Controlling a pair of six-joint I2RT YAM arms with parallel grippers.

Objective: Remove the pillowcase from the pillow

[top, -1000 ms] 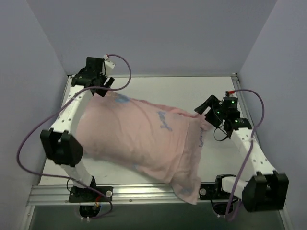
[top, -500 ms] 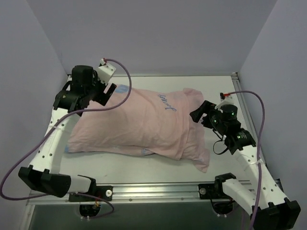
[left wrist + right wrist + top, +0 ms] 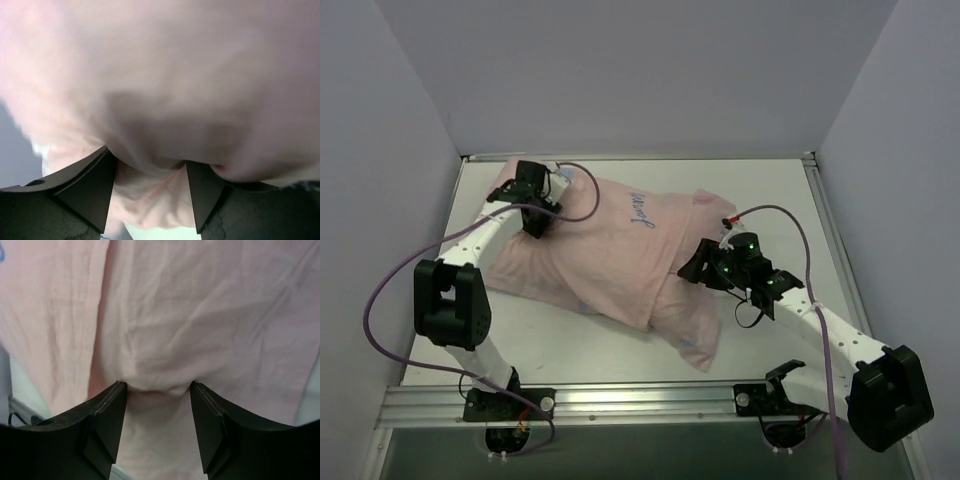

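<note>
Reaching into pale pink cloth at two spots, a pair of white robot arms works at a stuffed bundle on the desk. The left pincer is only partly closed on a bunch of the pillowcase. Pink fabric puckers between its dark fingers and swells directly ahead of them, filling the left wrist view. The right pincer is likewise only partly closed on a fold of the same cover, the cloth drawn into a small ridge between its fingers and spreading in creases ahead and to either side.

Seen from above, the pillowcase lies pink side up, stretching from one pincer to the other. Its plump, filled part sits between them, and the pillow itself is hidden under the fabric. A blue printed mark shows on the cover between the two pincers. Below the right pincer, toward the arm bases, a flat loose flap of the cover lies on the desk. Purple cables loop from each arm.
</note>
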